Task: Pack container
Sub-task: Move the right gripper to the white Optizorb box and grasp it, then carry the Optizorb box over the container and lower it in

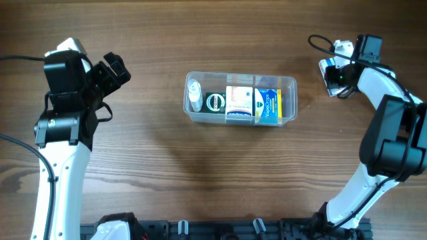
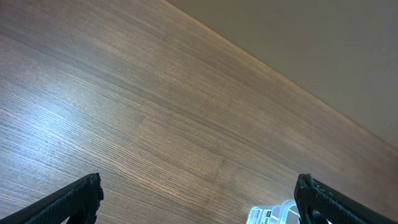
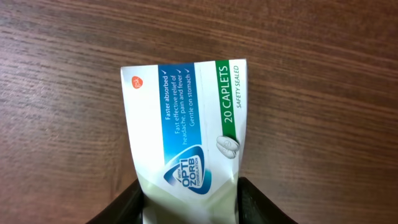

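Note:
The clear plastic container point(image 1: 240, 100) sits mid-table, holding a white bottle, a dark round tin, and two upright boxes. A corner of it shows in the left wrist view point(image 2: 273, 214). My right gripper point(image 1: 331, 72) is at the far right, shut on a white, blue and green caplets box point(image 3: 186, 137), held above the wood, right of the container. My left gripper point(image 1: 119, 70) is open and empty, well left of the container; its fingers frame bare table in the left wrist view point(image 2: 199, 202).
Wooden table point(image 1: 147, 167) all round. The table's far edge runs diagonally across the left wrist view point(image 2: 280, 81). Arm bases and a black rail lie along the near edge point(image 1: 220, 230).

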